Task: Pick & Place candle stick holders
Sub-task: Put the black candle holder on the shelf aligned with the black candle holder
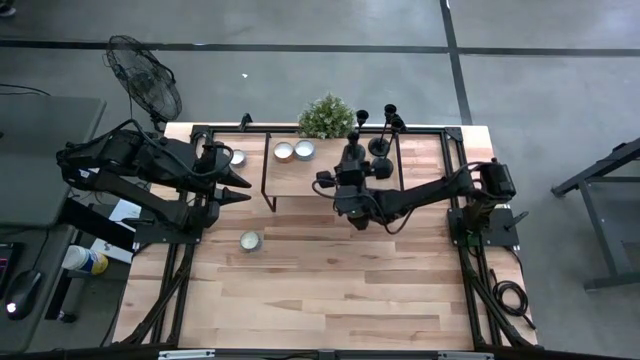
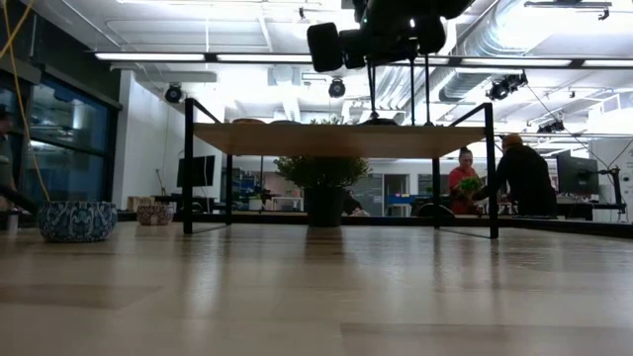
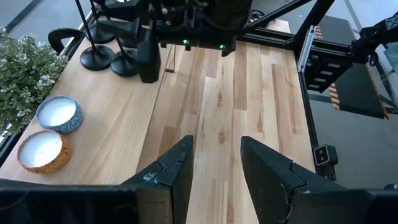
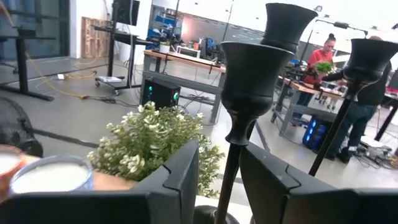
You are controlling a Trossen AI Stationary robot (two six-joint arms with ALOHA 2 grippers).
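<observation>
Seen from overhead, a pale wooden table (image 1: 330, 290) carried a low black-framed shelf (image 1: 300, 172) along its back edge. The right gripper (image 1: 352, 152) reached over that shelf, and the candle stick holders (image 1: 380, 130) stood clustered on the shelf top just ahead of its fingertips and slightly to one side. One holder (image 4: 247, 81) rose directly between the gripper's two dark fingers (image 4: 180, 171); its stem stood in the gap with clear space showing on either side, so the grip looked loosened, the fingers parted rather than clenched on the stem. Two more holder cups appeared beyond it in the wrist view, farther from the gripper.

A small potted plant (image 1: 325, 117) with pale green leaves sat just beyond the right gripper, to the side away from the holders. Two white candles in tins (image 1: 293, 150) sat on the shelf farther along that same side.

The left gripper (image 1: 238, 187) waited off the shelf's end, well apart from the holders, its fingers (image 3: 177, 168) spread and empty above bare wood. Another tin candle (image 1: 249, 240) sat on the table near it, on the open tabletop in front of the shelf, and a further one (image 1: 237, 157) lay close by its fingertips.

From table height, the shelf showed as a thin board on black legs, with the plant's dark pot beneath and the right arm's dark body above it. A blue patterned candle tin rested on the tabletop. Two people (image 2: 495, 178) stood at a workbench in the room behind.
</observation>
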